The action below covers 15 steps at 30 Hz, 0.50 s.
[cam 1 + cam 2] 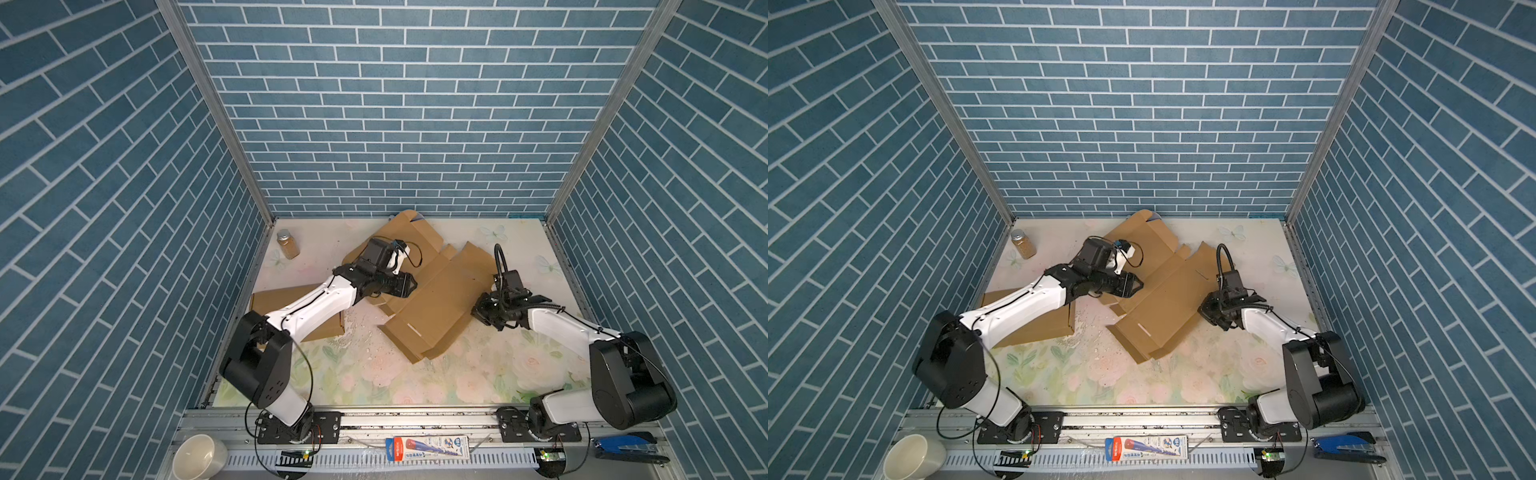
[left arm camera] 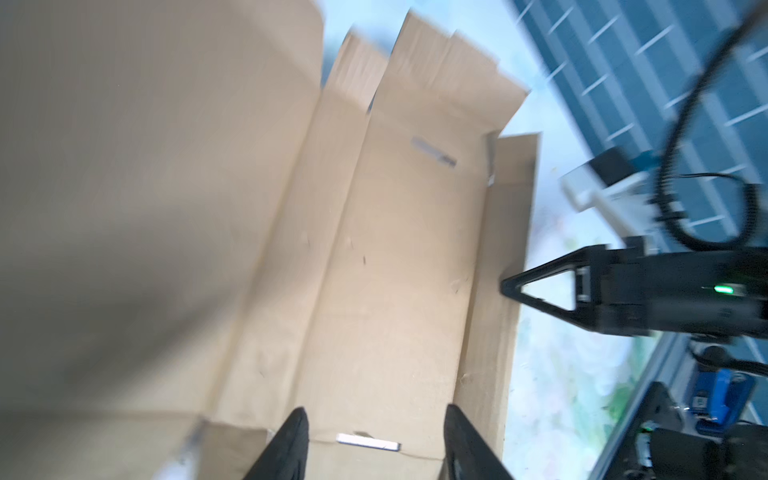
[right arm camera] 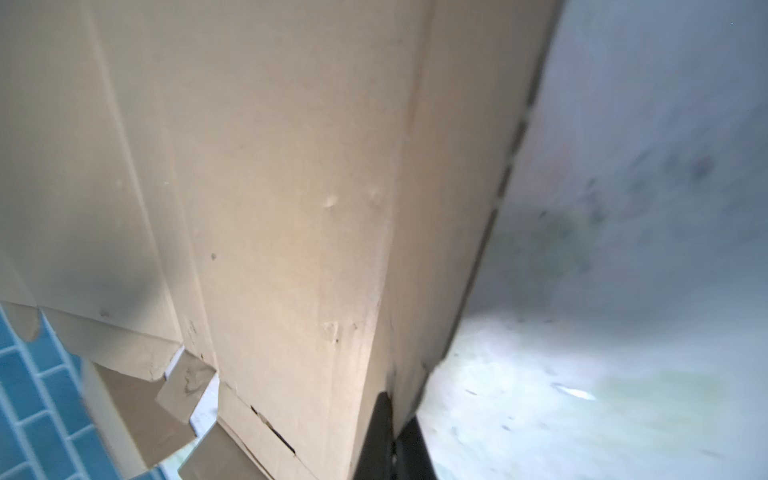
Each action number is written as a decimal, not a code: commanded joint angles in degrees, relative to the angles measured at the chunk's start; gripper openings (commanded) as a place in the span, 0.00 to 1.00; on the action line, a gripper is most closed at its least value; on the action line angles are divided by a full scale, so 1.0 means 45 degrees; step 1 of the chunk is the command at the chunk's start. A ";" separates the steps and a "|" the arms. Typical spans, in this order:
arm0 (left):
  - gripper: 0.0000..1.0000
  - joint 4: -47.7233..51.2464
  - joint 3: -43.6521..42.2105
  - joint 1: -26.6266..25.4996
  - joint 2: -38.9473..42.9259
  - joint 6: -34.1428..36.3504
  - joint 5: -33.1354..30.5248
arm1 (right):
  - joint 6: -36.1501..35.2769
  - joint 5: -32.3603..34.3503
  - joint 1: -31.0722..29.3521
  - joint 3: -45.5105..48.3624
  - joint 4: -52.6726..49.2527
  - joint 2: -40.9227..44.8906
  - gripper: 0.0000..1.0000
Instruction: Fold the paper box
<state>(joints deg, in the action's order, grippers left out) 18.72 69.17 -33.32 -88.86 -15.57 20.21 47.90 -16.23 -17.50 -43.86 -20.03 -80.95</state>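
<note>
The paper box (image 1: 432, 307) is nowhere near a box yet. It lies as a flat creased sheet across the middle and back of the desk (image 1: 415, 382), one corner up by the rear wall.

The right hand (image 3: 395, 432) is at the sheet's right edge, and the right wrist view shows its two fingers pressed together on the narrow side flap. It looks like a pinch, made there so the flap can be swung up along its crease.

The left hand (image 2: 374, 440) is moving over the left part of the sheet with its jaws standing apart and nothing between them. The cardboard panel shows in the gap. My read is that it is on the move well above the sheet, not pinning the base down.

A jar (image 1: 287, 244) stands well clear in the back left corner. A second cardboard sheet (image 1: 266, 301) lies under the left arm, apart from the work.
</note>
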 commanded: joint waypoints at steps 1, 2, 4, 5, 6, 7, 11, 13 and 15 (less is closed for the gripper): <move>0.55 0.1281 0.0567 0.0359 0.0559 0.0912 -0.0157 | -0.4570 0.0501 0.0464 -0.1555 -0.5012 -0.0564 0.00; 0.55 0.1336 0.0652 0.0440 0.0678 0.0996 -0.0159 | -0.5393 0.0956 0.0487 -0.2146 -0.6053 -0.0986 0.00; 0.56 0.1340 0.0770 0.0565 0.0825 0.1187 -0.0203 | -0.6244 0.1900 0.0480 -0.2920 -0.7167 -0.1575 0.00; 0.56 0.1326 0.0797 0.0587 0.0840 0.1248 -0.0254 | -0.6533 0.2387 0.0490 -0.3317 -0.7578 -0.1834 0.00; 0.56 0.1316 0.0814 0.0607 0.0826 0.1310 -0.0256 | -0.6755 0.3120 0.0490 -0.3751 -0.7896 -0.2081 0.00; 0.56 0.1318 0.0852 0.0608 0.0766 0.1312 -0.0219 | -0.6953 0.3514 0.0490 -0.4150 -0.8144 -0.2278 0.00; 0.56 0.1406 0.1037 0.0588 0.0497 0.1118 0.0270 | -0.7951 0.5401 0.0490 -0.6102 -0.9399 -0.3443 0.00; 0.56 0.1303 0.0980 0.0567 0.0504 0.1068 0.0325 | -0.8366 0.6827 0.0480 -0.7036 -1.0088 -0.4134 0.00; 0.56 0.1057 0.0833 0.0554 0.0441 0.0865 0.0455 | -0.8768 0.7272 0.0449 -0.7935 -1.0413 -0.4855 0.00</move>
<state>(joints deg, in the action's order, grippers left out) 23.55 72.47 -30.79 -86.74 -11.35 20.84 15.42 6.42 -15.27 -73.93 -59.68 -99.68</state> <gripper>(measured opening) 0.557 0.046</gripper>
